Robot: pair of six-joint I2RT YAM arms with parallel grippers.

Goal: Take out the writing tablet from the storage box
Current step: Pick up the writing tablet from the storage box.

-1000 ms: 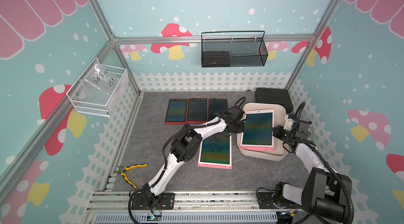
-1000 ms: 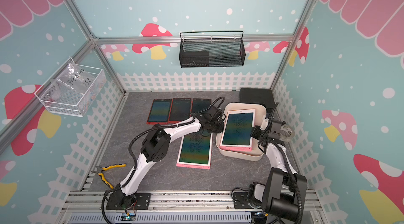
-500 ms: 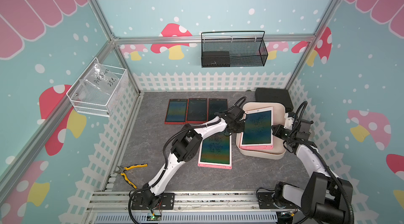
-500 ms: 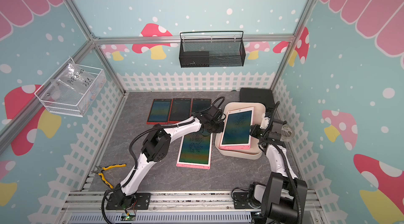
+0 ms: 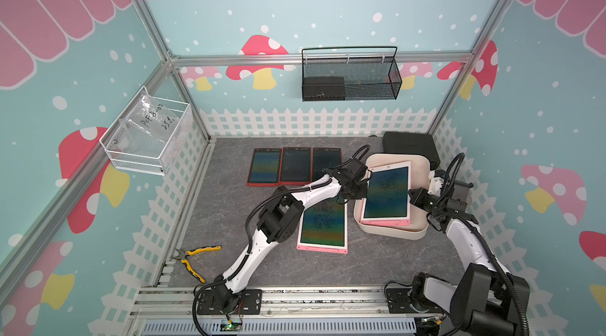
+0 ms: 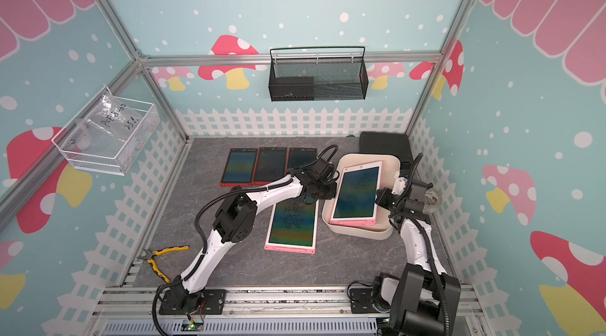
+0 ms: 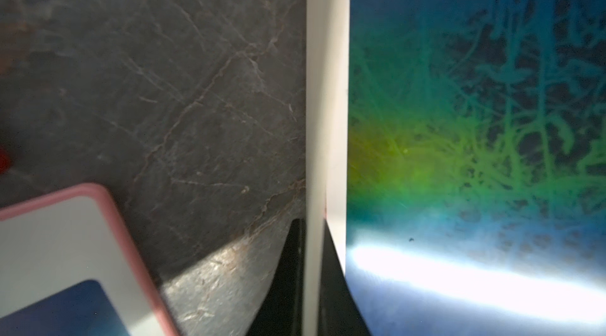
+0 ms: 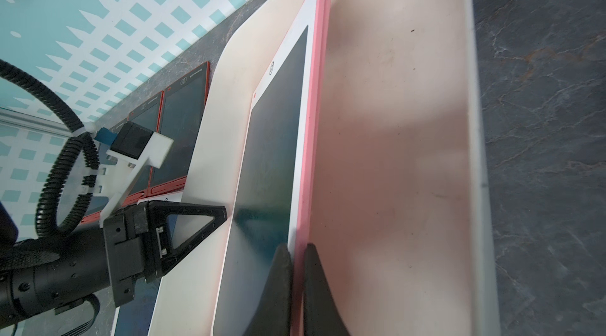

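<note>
The cream storage box (image 5: pixel 420 170) (image 6: pixel 391 169) sits at the right of the table. In it leans a pink-framed writing tablet (image 5: pixel 387 193) (image 6: pixel 355 193) (image 8: pixel 272 141) with a dark screen, its right edge raised. My right gripper (image 5: pixel 414 194) (image 8: pixel 296 250) is shut on that pink right edge, one finger on the screen side and one beneath. My left gripper (image 5: pixel 364 183) (image 7: pixel 313 229) is shut on the box's left wall (image 7: pixel 316 88), next to the tablet's screen (image 7: pixel 475 121).
Another pink tablet (image 5: pixel 323 223) lies flat left of the box, partly under my left arm. Three red tablets (image 5: pixel 282 170) lie in a row behind it. A black case (image 5: pixel 410 147) stands behind the box. Yellow pliers (image 5: pixel 193 257) lie front left. A black wire basket (image 5: pixel 349 75) hangs on the back wall.
My right gripper's jaws have closed on the tablet's right edge, and the tablet has tipped up a little on that side. The left arm has stayed put on the box wall.
</note>
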